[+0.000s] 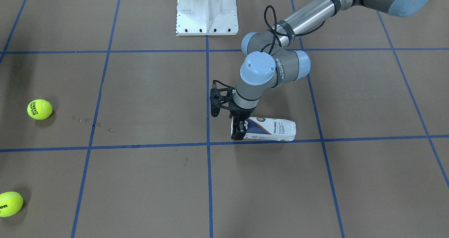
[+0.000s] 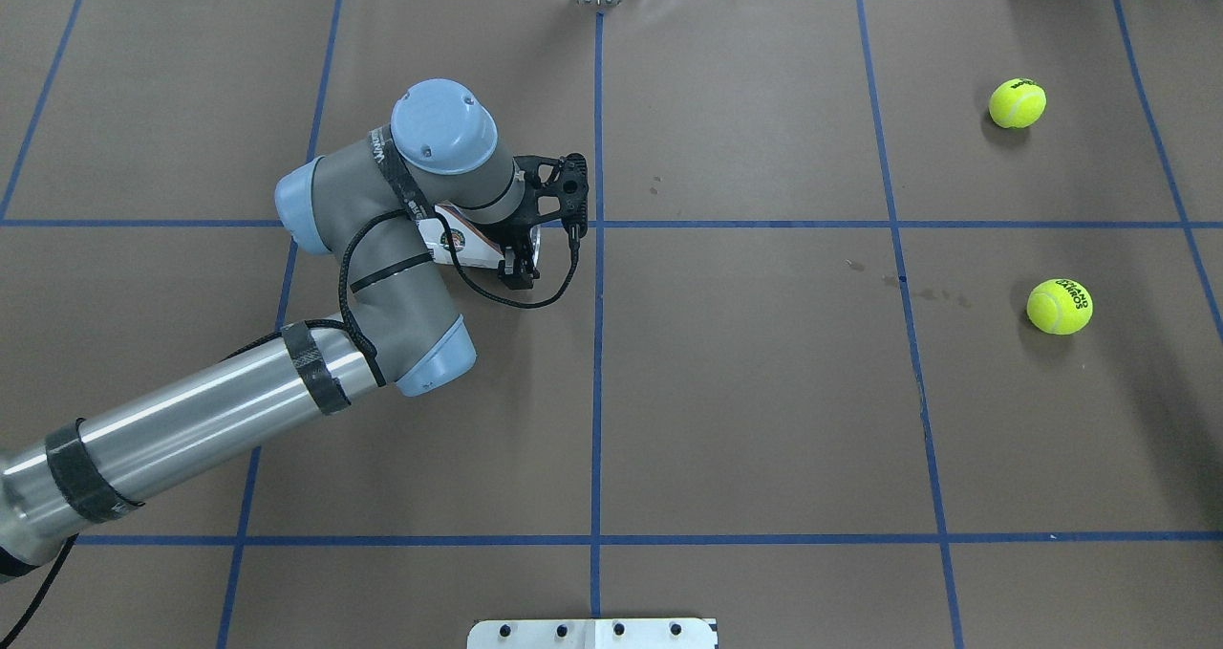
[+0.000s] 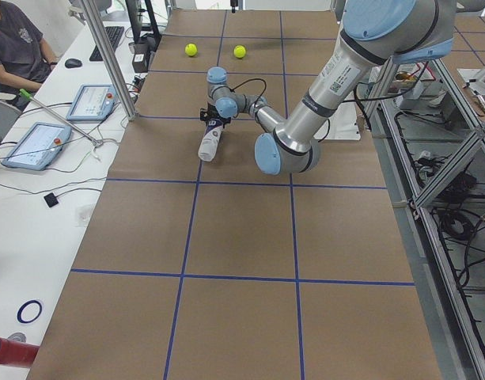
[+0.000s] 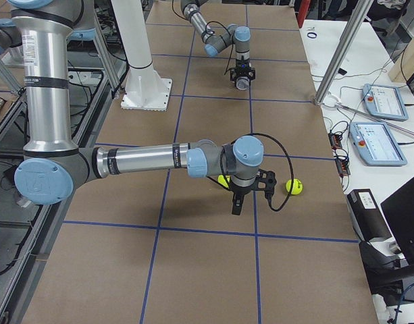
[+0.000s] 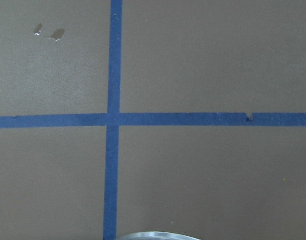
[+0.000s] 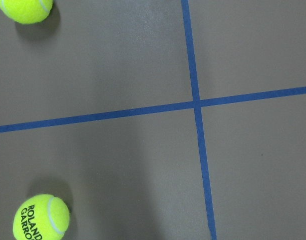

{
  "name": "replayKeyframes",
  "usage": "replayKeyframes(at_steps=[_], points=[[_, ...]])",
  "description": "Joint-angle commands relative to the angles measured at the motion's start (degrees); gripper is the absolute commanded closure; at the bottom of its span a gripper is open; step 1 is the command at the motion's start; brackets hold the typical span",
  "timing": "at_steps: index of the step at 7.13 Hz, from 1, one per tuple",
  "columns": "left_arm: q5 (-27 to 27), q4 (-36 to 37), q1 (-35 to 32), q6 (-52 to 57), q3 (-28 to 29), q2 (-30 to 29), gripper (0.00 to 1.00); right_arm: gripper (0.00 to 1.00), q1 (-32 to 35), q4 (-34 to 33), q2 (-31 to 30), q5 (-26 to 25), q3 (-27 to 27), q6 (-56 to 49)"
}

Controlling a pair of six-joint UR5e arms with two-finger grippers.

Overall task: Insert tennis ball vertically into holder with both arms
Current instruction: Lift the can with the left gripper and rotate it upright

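While the holder (image 1: 272, 129) lies flat on its side on the table (image 1: 147, 182), along a blue tape line (image 1: 368, 138), the left gripper (image 1: 239, 128) points straight down over the end nearer the table's middle. Its jaws straddle the can just short of that end, one finger on the far side and one finger (image 1: 238, 135) on the near side, with the label showing between them. They are still spread wide around the can and only now closing on it. From overhead, most of the holder (image 2: 457, 244) is hidden under the wrist. The left wrist view shows only a sliver of silver rim (image 5: 153, 235) at its lower edge.

Well apart from the holder, the right gripper (image 4: 236, 204) hangs over the table, pointing down, off to one side of two tennis balls (image 4: 294, 186) and touching neither. Whether its jaws are apart or together cannot be told. Its wrist view shows both balls (image 6: 41, 218) lying on the paper.
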Motion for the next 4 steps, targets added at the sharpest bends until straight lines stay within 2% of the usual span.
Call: replayKeyframes(at_steps=[1,3,4], points=[[-0.1,0.0,-0.3,0.0,-1.3,-0.4,0.32,0.00,0.0,0.0,0.0,0.1,0.1,0.0],[-0.2,0.0,-1.0,-0.8,-5.5,-0.5,0.33,0.00,0.0,0.0,0.0,0.4,0.2,0.0],[-0.3,-0.9,-1.4,-4.3,-8.1,-0.5,0.37,0.00,0.0,0.0,0.0,0.4,0.3,0.0]])
